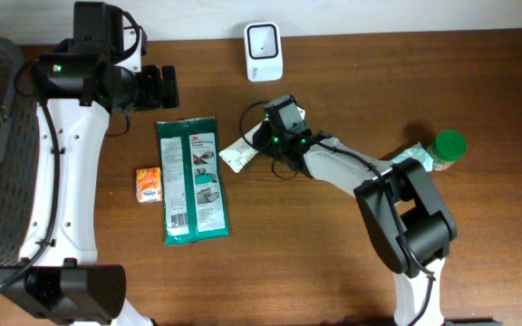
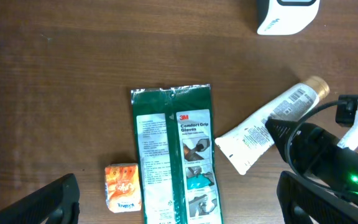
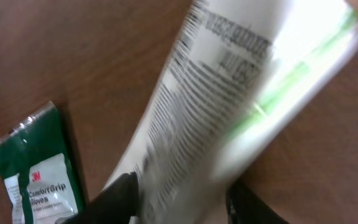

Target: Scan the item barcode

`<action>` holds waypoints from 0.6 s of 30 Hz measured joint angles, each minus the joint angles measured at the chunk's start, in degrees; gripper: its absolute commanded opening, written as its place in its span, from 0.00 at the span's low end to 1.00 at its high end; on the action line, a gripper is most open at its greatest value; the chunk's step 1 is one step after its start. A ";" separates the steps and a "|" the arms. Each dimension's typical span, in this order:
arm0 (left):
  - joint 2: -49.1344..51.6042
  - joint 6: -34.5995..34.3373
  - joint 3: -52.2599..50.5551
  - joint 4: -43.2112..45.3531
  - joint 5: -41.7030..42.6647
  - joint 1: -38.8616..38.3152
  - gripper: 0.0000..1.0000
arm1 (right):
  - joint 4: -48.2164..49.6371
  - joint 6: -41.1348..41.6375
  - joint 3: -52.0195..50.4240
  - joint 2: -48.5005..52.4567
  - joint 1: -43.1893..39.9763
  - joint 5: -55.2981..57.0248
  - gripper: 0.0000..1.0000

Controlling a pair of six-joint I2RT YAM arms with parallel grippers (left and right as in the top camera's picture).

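The white tube [image 3: 229, 106] fills the right wrist view; it lies on the table near the scanner [image 1: 264, 52]. The right gripper [image 3: 185, 202] straddles it, but whether it pinches yet is unclear. It should grip mid-body and leave the barcode by the cap uncovered. The left gripper [image 1: 164, 86] hangs wide apart.

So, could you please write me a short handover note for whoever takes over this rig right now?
Left gripper: open, empty, hovering at far left.
Right gripper: jaws either side of the white tube, grip unconfirmed.
Tube lies beside the green glove pack; scanner stands at the far edge.
Done: reach to the tube.
To do: lift it, show its barcode to the scanner.
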 measured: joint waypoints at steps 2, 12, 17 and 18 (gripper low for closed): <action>0.00 0.00 0.00 0.00 0.00 -0.02 0.99 | 1.81 0.04 0.00 0.24 0.00 0.11 0.17; 0.00 -0.02 0.00 -0.02 -0.02 0.00 0.99 | -13.73 -21.92 5.14 0.20 -5.84 -23.02 0.04; 0.00 0.00 0.00 0.00 0.00 0.00 0.99 | -34.47 -48.57 9.31 0.17 -7.72 -30.67 0.27; 0.00 0.00 0.00 0.00 -0.02 0.00 0.99 | -35.15 -50.95 9.33 0.17 -7.74 -30.21 0.31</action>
